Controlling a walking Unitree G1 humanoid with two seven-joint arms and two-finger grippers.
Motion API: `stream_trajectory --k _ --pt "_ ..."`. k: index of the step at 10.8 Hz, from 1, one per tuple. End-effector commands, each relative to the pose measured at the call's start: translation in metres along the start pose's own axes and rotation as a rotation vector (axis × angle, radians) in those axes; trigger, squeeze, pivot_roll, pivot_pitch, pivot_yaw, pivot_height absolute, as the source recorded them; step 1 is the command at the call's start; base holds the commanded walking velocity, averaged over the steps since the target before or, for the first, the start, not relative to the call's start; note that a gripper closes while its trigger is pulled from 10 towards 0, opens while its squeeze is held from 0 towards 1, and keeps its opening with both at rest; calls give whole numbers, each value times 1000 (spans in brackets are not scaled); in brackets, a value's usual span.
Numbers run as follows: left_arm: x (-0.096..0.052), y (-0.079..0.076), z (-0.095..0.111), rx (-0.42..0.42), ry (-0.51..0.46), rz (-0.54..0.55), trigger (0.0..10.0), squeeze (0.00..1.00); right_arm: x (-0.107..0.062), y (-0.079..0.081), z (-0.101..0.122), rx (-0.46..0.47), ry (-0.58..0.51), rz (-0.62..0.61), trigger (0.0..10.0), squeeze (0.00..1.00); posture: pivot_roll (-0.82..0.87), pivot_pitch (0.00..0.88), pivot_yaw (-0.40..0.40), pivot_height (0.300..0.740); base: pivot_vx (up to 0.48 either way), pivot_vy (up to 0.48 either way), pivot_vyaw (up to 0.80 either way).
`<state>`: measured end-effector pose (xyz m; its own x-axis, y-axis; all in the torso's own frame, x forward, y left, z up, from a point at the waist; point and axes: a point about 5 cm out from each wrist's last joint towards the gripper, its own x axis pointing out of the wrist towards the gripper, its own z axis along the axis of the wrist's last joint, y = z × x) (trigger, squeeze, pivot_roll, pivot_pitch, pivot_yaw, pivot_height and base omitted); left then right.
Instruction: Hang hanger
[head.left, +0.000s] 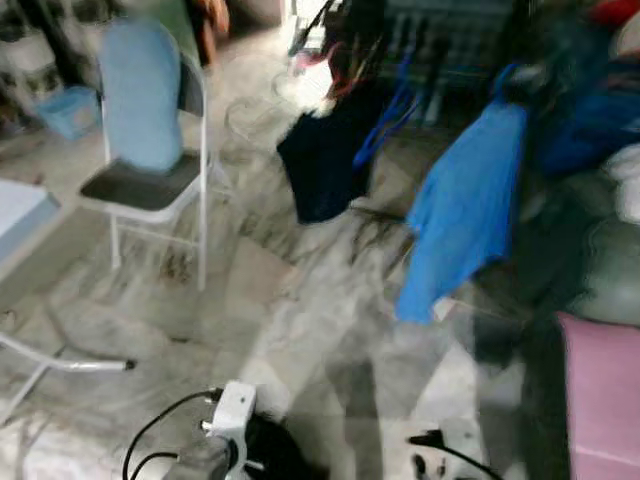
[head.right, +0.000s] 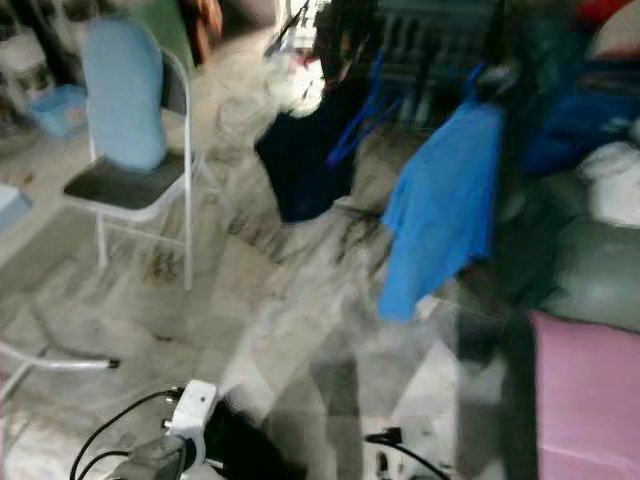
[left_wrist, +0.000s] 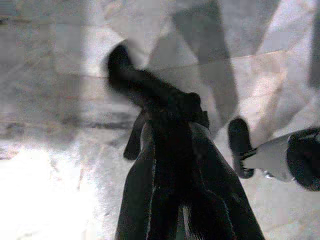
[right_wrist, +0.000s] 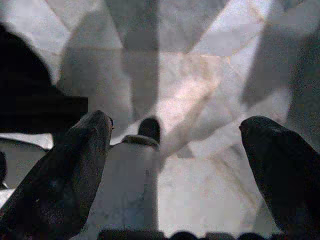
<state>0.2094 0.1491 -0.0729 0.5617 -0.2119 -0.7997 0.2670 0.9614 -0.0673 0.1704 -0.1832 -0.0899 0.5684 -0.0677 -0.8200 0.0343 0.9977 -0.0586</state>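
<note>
1. Right gripper (right_wrist: 175, 165): the two long black fingers (right_wrist: 65, 175) stand wide apart, nothing between them, above the pale marble floor (head.left: 300, 330).
2. Left gripper (left_wrist: 150, 115): fingers appear pressed together on a dark object; too blurred to identify.
3. Hanger not identifiable; a bright blue shirt (head.left: 455, 225) and a dark navy garment (head.left: 325, 165) hang ahead, right of a white metal folding chair (head.left: 150, 190).

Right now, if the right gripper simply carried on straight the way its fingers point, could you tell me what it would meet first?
Probably the marble floor. The right gripper is open and points downward, with bare tile between its fingers. A pale rounded part, perhaps the robot's own body, lies near that line, but depth is unclear.
</note>
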Motion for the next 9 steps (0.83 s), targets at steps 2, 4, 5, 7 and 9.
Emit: stream_trajectory --k 2,4,5,7,9 --pt "0 2 2 14 5 17 10000 0 0 -5 -1 0 -2 -9 10000 0 -155 83 54 740 0 461 0" --pt "0 2 2 21 10 19 10000 0 -1 -7 0 3 -7 -13 10000 0 -159 84 57 740 0 472 0" --pt "0 2 2 25 7 16 10000 0 -1 -8 0 4 -9 -16 10000 0 -161 83 59 740 0 480 0" --pt "0 3 2 39 14 18 10000 0 -1 -8 0 1 -9 -18 10000 0 -162 79 60 740 0 480 0" --pt "0 5 2 46 14 22 10000 0 -1 -7 -1 -6 -9 -19 10000 0 -163 75 60 740 0 480 0"
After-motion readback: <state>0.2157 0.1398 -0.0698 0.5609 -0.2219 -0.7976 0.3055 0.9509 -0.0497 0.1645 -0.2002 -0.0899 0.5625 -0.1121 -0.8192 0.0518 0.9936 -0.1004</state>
